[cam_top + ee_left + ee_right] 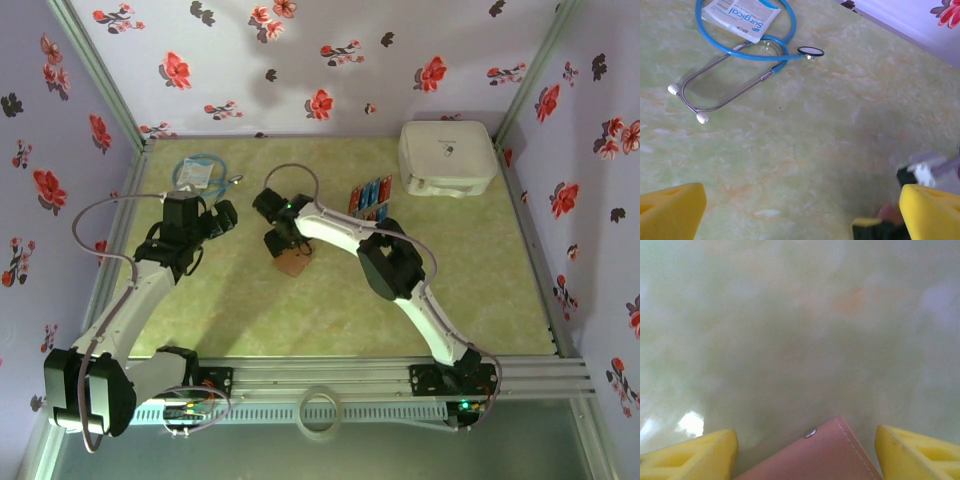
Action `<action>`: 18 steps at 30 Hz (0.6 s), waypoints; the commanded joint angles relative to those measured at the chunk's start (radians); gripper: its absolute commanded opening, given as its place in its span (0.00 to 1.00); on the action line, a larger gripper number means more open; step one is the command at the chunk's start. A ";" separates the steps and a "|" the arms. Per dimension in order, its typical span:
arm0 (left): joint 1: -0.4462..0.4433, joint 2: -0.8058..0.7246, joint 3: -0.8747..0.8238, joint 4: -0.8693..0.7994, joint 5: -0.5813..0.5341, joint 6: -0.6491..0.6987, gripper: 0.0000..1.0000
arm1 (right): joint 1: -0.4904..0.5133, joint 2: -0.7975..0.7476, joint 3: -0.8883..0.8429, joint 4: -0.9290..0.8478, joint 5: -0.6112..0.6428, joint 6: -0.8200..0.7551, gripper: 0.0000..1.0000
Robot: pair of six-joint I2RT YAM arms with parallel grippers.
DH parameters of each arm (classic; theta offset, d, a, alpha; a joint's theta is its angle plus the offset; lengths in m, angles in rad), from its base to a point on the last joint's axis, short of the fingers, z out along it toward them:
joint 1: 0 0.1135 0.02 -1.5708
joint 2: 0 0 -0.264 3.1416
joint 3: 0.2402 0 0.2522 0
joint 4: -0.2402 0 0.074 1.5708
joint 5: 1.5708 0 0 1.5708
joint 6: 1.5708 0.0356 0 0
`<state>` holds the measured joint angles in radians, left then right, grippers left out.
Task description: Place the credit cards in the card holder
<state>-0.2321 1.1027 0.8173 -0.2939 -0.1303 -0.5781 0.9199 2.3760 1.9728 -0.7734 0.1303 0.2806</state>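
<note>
The right fingers were spread apart, and a corner of the brown card holder sat between them, with a gap on each side. A small silver stud shone near that corner. The red and blue credit cards lay on the green counter, off to one side of those fingers, near a white box. The left fingers were open wide over the counter — a blue stethoscope and a white packet lay out in front of them.
</note>
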 commanded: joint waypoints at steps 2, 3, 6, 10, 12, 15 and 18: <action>-0.002 0.003 -0.008 -0.023 0.015 -0.025 1.00 | 0.058 -0.137 -0.159 0.059 -0.063 0.048 0.74; -0.002 0.002 -0.010 -0.023 0.018 -0.028 1.00 | 0.066 -0.162 -0.192 0.081 -0.071 0.062 0.74; -0.002 0.002 -0.018 -0.022 0.030 -0.037 1.00 | 0.082 -0.254 -0.290 0.143 -0.101 0.108 0.75; -0.003 0.000 -0.031 -0.027 0.050 -0.047 1.00 | 0.084 -0.407 -0.449 0.226 -0.094 0.175 0.77; -0.002 -0.007 -0.042 -0.031 0.060 -0.049 1.00 | 0.083 -0.484 -0.535 0.278 -0.086 0.219 0.79; -0.004 -0.022 -0.070 -0.025 0.087 -0.053 1.00 | 0.082 -0.566 -0.652 0.346 -0.086 0.297 0.80; -0.007 -0.035 -0.100 -0.021 0.123 -0.058 1.00 | 0.082 -0.618 -0.735 0.405 -0.089 0.373 0.81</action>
<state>-0.2321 1.0954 0.7425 -0.3054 -0.0563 -0.6193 1.0061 1.7889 1.3025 -0.4572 0.0406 0.5381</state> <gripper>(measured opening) 0.997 0.806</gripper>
